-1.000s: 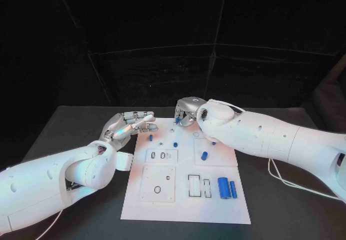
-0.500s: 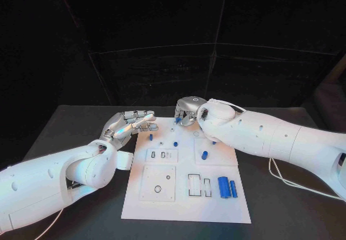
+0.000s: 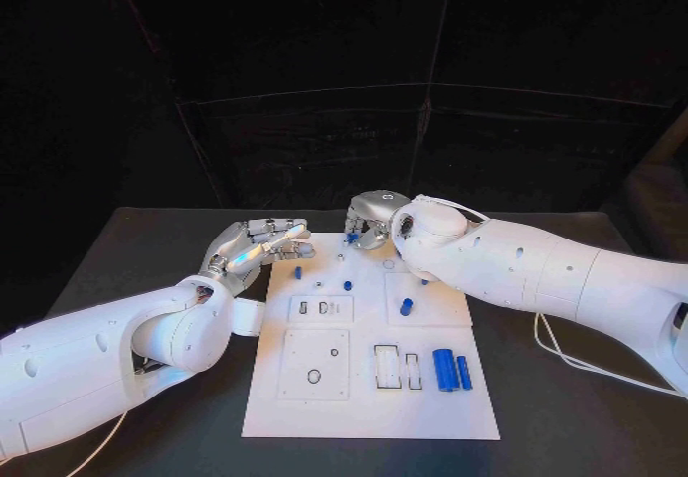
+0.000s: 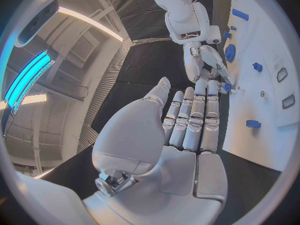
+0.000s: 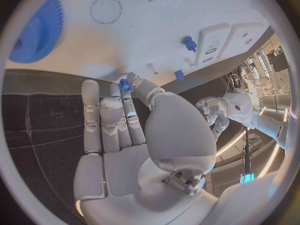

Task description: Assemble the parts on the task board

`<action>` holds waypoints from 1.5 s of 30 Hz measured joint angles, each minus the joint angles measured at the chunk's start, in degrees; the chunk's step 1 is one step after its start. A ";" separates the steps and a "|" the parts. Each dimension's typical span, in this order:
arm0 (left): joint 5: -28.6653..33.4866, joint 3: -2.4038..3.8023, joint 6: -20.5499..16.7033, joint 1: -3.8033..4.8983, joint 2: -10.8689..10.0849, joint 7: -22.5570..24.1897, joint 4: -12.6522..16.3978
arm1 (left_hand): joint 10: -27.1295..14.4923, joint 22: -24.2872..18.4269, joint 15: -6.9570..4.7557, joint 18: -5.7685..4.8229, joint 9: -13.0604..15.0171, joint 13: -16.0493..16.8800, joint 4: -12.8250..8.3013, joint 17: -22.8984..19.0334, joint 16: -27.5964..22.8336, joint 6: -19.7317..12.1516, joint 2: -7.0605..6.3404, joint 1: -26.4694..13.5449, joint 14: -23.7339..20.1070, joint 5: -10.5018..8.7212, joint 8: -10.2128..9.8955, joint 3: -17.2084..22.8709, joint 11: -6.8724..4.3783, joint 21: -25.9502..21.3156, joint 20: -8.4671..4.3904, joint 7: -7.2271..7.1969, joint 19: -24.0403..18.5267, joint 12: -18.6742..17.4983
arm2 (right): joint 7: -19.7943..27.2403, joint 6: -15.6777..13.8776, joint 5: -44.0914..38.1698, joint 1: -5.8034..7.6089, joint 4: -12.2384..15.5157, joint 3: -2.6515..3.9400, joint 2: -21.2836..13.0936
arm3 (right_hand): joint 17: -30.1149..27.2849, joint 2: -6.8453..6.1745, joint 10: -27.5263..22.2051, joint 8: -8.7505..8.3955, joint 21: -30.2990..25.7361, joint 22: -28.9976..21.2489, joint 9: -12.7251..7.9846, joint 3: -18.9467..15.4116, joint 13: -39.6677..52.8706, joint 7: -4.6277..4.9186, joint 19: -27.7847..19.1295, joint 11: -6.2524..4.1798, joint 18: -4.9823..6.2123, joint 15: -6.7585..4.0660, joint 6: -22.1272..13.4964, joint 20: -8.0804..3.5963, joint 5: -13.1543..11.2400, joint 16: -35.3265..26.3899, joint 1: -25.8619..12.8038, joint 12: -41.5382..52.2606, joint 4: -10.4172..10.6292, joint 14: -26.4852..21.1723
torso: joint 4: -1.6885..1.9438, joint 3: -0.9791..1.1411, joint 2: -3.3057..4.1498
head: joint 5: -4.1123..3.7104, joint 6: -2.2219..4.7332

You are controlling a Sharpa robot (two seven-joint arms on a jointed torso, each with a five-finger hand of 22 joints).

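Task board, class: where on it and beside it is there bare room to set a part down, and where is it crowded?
Bare: the task board's near strip below the square plate, and the black table right of the two blue cylinders. Crowded: the far end, where the left hand and right hand meet.

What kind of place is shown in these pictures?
Probably a robot test lab or demo booth: a black table with dark walls behind, a white task board carrying small blue parts, and ceiling strip lights.
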 measured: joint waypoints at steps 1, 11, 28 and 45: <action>0.00 0.00 0.00 0.00 0.00 0.00 -0.01 | 0.00 0.00 0.00 0.00 0.00 0.00 0.00 0.00 0.00 0.00 0.00 0.00 0.00 0.00 0.00 0.00 0.00 0.00 0.00 0.00 0.00 0.00 | 0.02 0.00 0.00 0.00 0.00 0.00 0.01 | 0.00 0.00 0.00 0.00 0.00 0.00 0.00 0.00 0.00 0.00 0.00 0.00 0.00 0.00 0.00 0.00 0.00 0.00 0.00 0.00 0.00 0.00 | 0.01 -0.01 0.01 | 0.01 -0.03; 0.00 0.00 0.00 0.00 0.01 -0.03 -0.09 | 0.00 -0.05 -0.20 0.00 0.00 0.00 0.00 0.00 -0.28 0.00 0.00 0.00 0.20 0.00 -0.21 0.00 0.00 0.00 0.00 0.00 0.00 -0.23 | 0.05 -0.07 0.01 0.00 -0.14 0.00 0.21 | -0.39 -0.13 -0.21 -0.60 -0.27 -0.50 -0.19 0.42 0.00 0.40 0.00 0.21 0.00 0.00 -0.61 0.00 -0.09 -0.21 0.48 -0.23 0.40 0.00 | 0.01 -0.02 0.01 | 0.10 -0.16; 0.00 0.00 0.00 0.00 0.04 -0.07 -0.24 | 0.00 -0.04 -0.20 0.00 0.00 0.00 0.00 -0.01 -0.27 0.00 0.00 0.00 0.20 0.00 -0.21 0.00 0.00 0.00 0.00 0.00 0.00 -0.23 | 0.19 -0.28 -0.02 0.00 -0.17 0.00 0.42 | -0.61 -0.35 0.02 -1.34 -0.27 -0.65 -0.42 0.58 0.00 0.21 -0.22 -0.01 0.00 0.00 -1.60 0.22 -0.40 -0.21 0.69 -0.22 0.55 0.00 | 0.03 -0.03 0.00 | 0.27 -0.46; 0.00 0.00 0.00 0.00 0.05 -0.10 -0.36 | 0.00 -0.09 -0.20 0.00 0.00 0.00 -0.17 0.04 -0.28 0.00 0.00 0.00 0.20 0.00 -0.21 -0.17 0.00 0.00 0.00 0.00 0.00 -0.23 | 0.59 -0.24 -0.02 0.00 -0.13 0.00 0.46 | -1.18 -0.65 -0.62 -1.47 -0.72 -1.41 -0.16 0.73 -0.07 0.19 -0.22 0.21 0.00 0.22 -1.82 0.22 -0.62 -0.46 0.99 -0.71 0.70 -0.22 | -0.01 0.00 0.00 | 0.29 -0.73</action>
